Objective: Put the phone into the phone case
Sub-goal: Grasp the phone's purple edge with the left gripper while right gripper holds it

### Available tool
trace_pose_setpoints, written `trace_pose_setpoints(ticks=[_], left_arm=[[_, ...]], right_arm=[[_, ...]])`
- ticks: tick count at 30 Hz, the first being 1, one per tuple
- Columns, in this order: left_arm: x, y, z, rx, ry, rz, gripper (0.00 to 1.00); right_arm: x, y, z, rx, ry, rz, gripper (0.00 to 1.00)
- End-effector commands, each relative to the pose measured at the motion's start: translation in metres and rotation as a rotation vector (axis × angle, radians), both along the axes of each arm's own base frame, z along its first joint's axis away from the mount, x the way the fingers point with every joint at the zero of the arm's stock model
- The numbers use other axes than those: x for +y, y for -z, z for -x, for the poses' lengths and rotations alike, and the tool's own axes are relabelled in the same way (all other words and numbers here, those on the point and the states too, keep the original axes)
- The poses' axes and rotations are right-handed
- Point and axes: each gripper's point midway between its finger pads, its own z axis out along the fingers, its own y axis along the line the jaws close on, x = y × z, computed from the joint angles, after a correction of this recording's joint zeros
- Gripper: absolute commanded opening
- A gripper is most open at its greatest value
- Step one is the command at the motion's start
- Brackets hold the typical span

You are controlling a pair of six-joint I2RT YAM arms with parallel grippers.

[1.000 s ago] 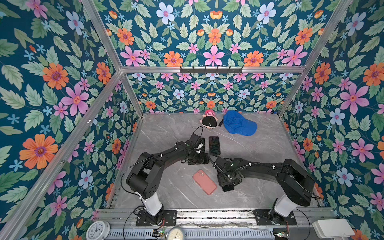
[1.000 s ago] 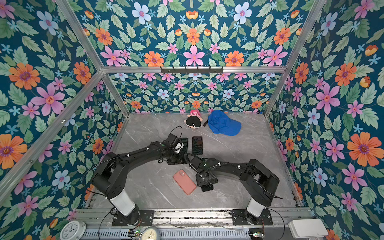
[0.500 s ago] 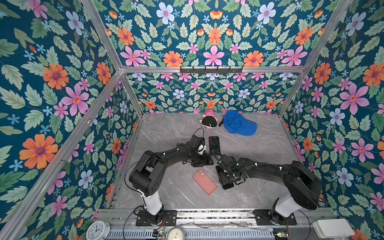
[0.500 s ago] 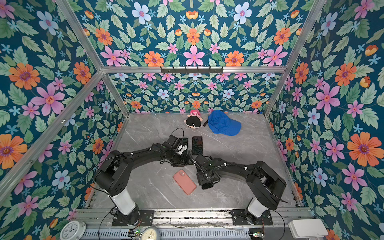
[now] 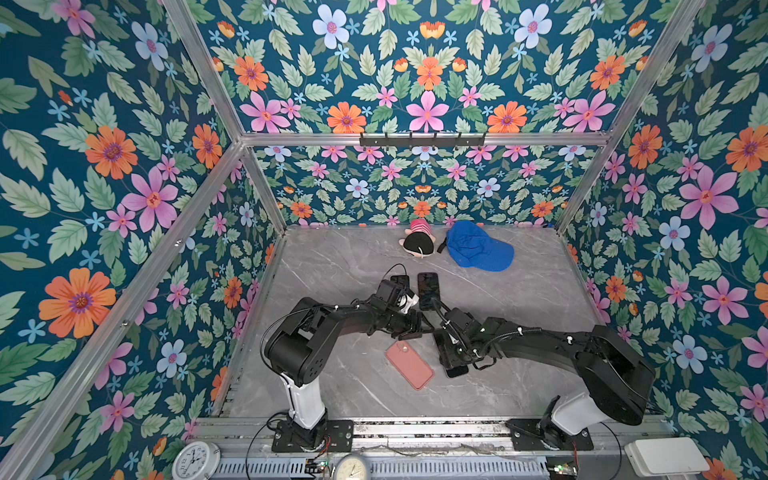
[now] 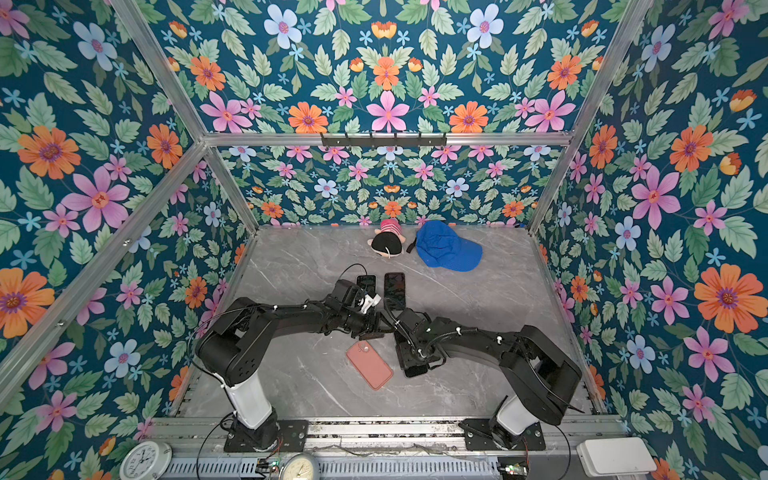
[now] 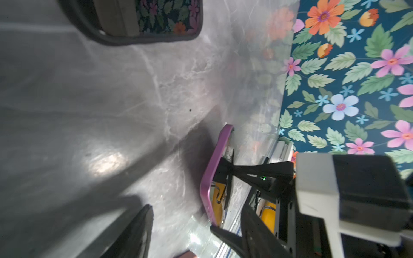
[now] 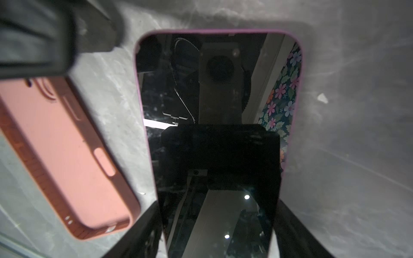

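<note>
At the far edge of the grey marble table (image 5: 332,266), a blue cap (image 5: 478,249) lies just right of a small plush toy (image 5: 419,245), a black hook rail (image 5: 422,139) spans the floral back wall (image 5: 415,187) above, and along the near edge sit a white clock (image 5: 195,462) at the left, a second clock (image 5: 352,467) near the middle and a white box (image 5: 665,457) at the right.

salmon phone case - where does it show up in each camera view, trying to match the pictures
In a top view: salmon phone case below centre, just left of the purple-rimmed phone.
In a top view: same spot, a little further left in frame.
Left wrist: cannot tell; only a pinkish sliver at the bottom edge.
Right wrist: along the left side.
Shared landmark: that phone, held by the right gripper.
</note>
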Motion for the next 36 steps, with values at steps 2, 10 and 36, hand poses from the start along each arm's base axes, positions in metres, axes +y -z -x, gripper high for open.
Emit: trace_pose_setpoints(ticks=[2,10,36], left_arm=[[-0.008,-0.008,-0.003,-0.025,0.012,0.072,0.59],[-0.013,0.002,-0.006,-0.009,0.016,0.095,0.46],[-0.017,0.002,-0.004,0.006,0.005,0.155,0.33]], right_arm=[[0.006,-0.004,-0.006,-0.026,-0.007,-0.03,0.6],[0.009,-0.006,-0.006,-0.028,-0.007,-0.046,0.59],[0.013,-0.005,-0.01,-0.029,-0.01,-0.048,0.59]])
